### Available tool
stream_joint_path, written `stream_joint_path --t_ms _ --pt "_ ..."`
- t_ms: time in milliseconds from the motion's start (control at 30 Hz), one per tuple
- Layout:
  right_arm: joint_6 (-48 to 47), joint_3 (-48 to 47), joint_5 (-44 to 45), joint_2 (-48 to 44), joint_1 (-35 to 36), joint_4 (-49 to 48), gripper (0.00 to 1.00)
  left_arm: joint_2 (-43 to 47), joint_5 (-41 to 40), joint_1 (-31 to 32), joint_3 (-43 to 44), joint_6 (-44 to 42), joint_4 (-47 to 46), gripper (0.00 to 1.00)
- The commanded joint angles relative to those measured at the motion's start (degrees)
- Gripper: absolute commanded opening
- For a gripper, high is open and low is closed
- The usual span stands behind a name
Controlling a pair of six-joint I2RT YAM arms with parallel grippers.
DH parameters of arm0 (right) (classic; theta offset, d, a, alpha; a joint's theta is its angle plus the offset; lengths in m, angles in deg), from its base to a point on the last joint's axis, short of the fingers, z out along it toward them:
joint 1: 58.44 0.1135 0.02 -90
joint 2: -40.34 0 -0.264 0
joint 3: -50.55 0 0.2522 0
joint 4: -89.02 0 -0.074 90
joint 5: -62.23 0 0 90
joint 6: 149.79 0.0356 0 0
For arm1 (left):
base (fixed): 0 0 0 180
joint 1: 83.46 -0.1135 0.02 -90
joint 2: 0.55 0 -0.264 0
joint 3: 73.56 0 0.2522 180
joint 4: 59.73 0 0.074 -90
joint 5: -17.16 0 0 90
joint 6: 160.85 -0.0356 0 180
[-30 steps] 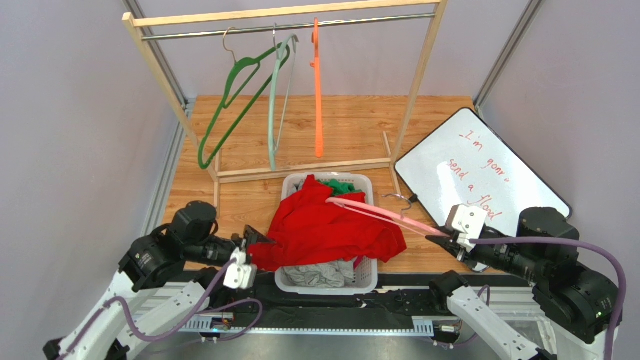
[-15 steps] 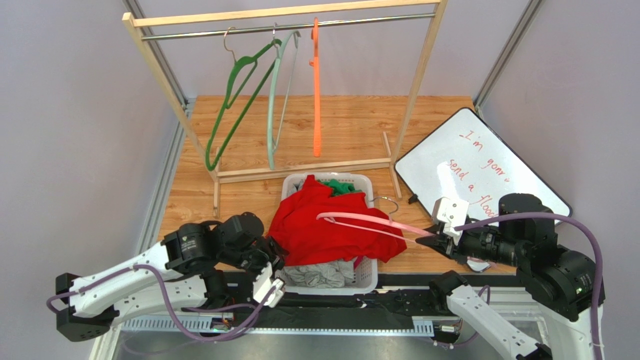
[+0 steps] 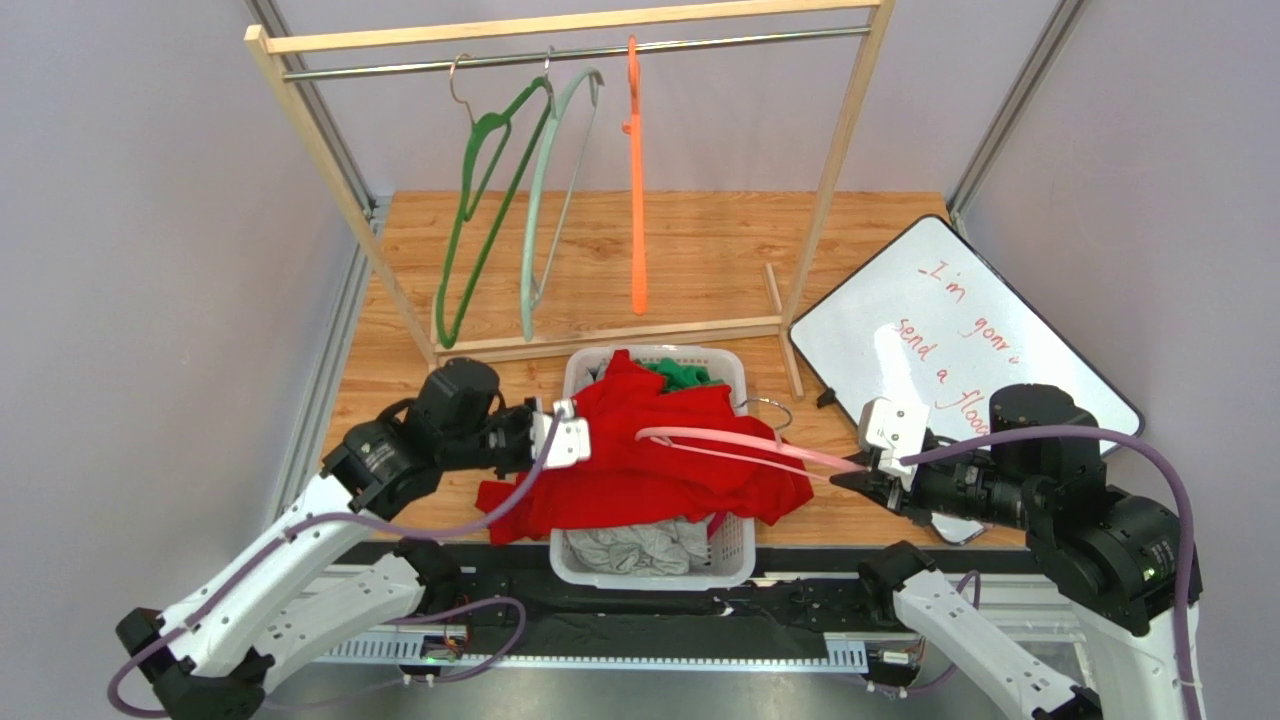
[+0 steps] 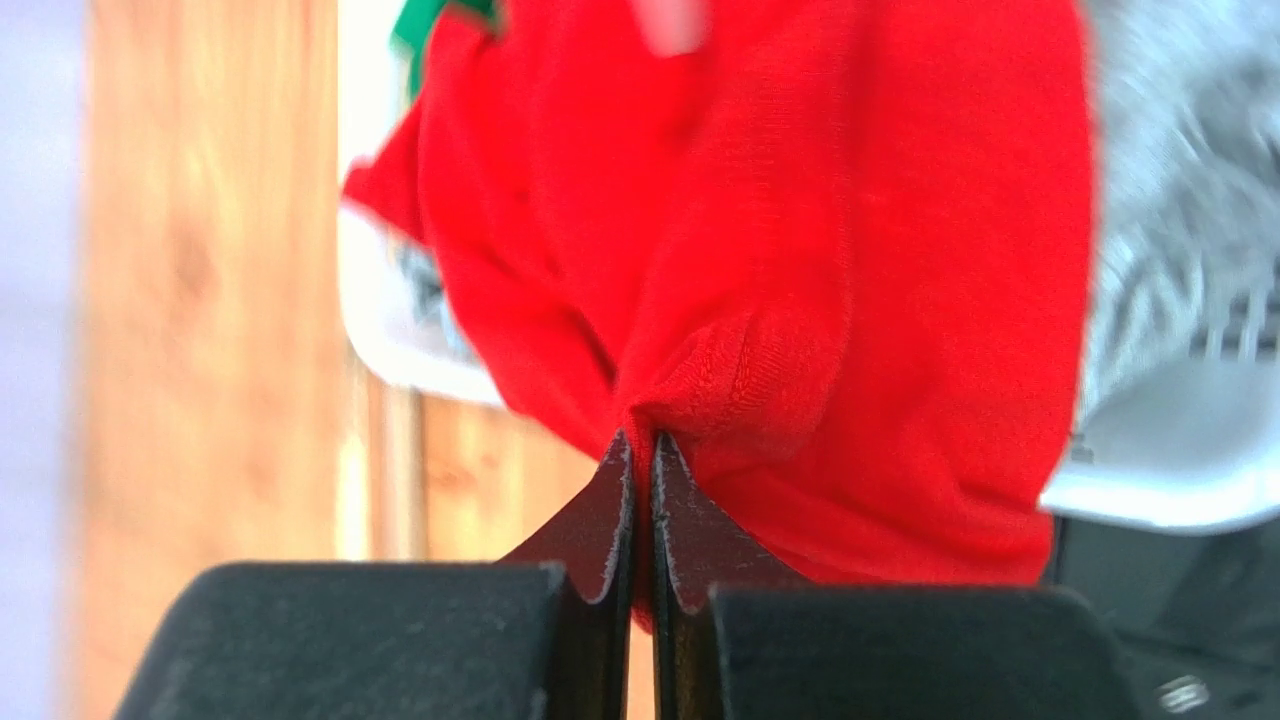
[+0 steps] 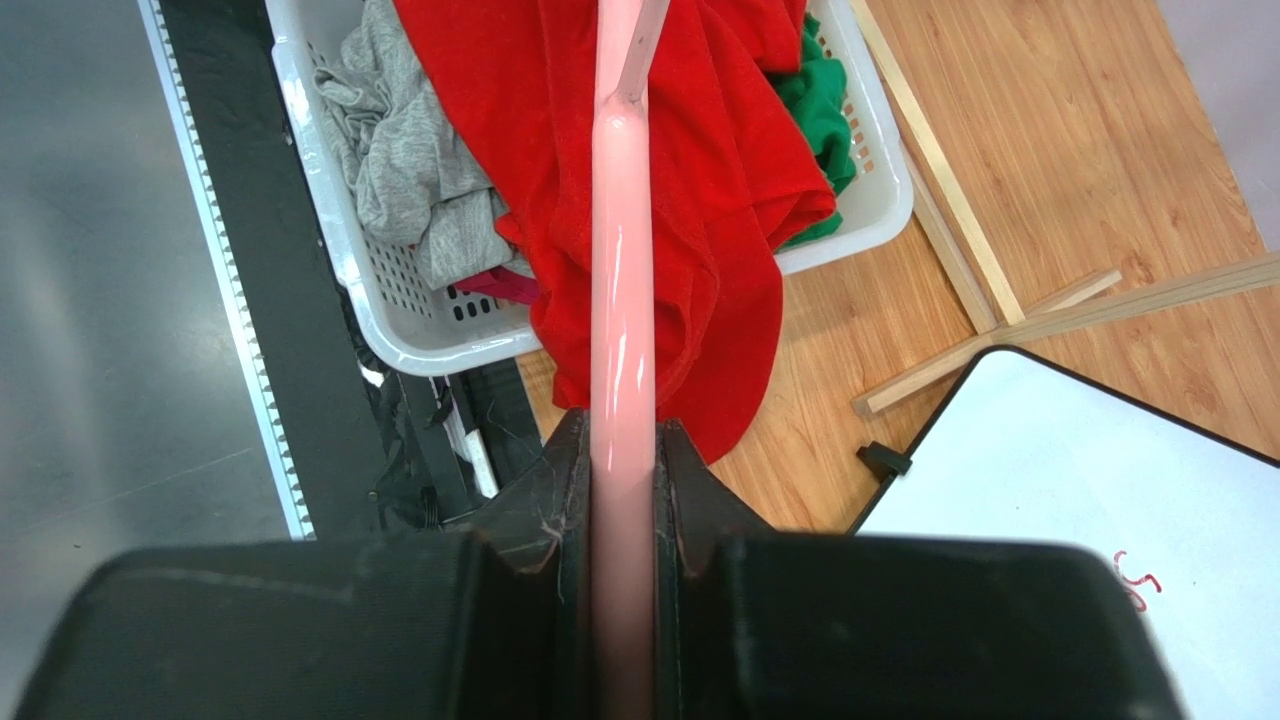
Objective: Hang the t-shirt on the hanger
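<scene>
The bright red t-shirt [image 3: 646, 465] lies draped over the white laundry basket [image 3: 649, 567], spilling over its left rim. My left gripper [image 3: 576, 440] is shut on a fold of the t-shirt [image 4: 842, 270] at the shirt's left side. The pale pink hanger [image 3: 751, 447] stretches across the shirt, with its metal hook [image 3: 774, 405] behind it. My right gripper [image 3: 869, 474] is shut on the hanger's right end. In the right wrist view the hanger [image 5: 624, 300] runs straight up out of my jaws over the red cloth [image 5: 721, 165].
A grey garment [image 3: 639, 549] and a green one [image 3: 684, 374] lie in the basket. Behind stands a wooden clothes rack [image 3: 571, 27] with dark green [image 3: 484, 210], mint-green [image 3: 549, 195] and orange [image 3: 636, 180] hangers. A whiteboard [image 3: 962, 338] lies at the right.
My left arm swung from the basket's near left corner up to the shirt's left side and its jaws closed on the cloth. The right arm drew the hanger slightly left, then held still.
</scene>
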State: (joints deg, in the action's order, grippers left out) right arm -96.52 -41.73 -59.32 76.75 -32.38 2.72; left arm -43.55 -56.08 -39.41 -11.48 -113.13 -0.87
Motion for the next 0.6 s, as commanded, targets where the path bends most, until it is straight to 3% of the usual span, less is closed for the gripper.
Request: stream_joint_path --t_ms 0,133,267,400,500,533,567 --pt "-2.11 0.03 -1.06 1.04 -0.05 4.52 0.00 -5.06 5.40 -6.87 3.97 17.13 -2.04 0.00" --pt "-3.00 -0.58 -2.28 1.65 -0.05 4.43 0.00 -9.11 6.36 -10.39 5.91 26.88 -0.99 0.03" --pt "-1.42 -1.98 -4.74 1.74 -0.05 4.61 0.00 -8.24 4.96 -11.79 5.39 29.53 -2.21 0.10" --pt "-1.85 -4.26 -5.71 1.48 -0.05 5.31 0.00 -10.69 4.43 -12.15 7.40 30.41 -0.81 0.10" --pt "-2.03 -5.32 -5.54 1.57 -0.05 5.14 0.00 -11.58 3.64 -12.24 9.16 29.98 1.65 0.22" --pt "-2.12 -5.50 -5.19 1.74 -0.05 4.88 0.00 -10.79 3.20 -12.32 9.51 29.80 2.61 0.32" --pt "-2.38 -5.94 -5.10 1.92 -0.05 4.52 0.00 -10.18 2.76 -12.59 10.04 29.71 4.10 0.36"
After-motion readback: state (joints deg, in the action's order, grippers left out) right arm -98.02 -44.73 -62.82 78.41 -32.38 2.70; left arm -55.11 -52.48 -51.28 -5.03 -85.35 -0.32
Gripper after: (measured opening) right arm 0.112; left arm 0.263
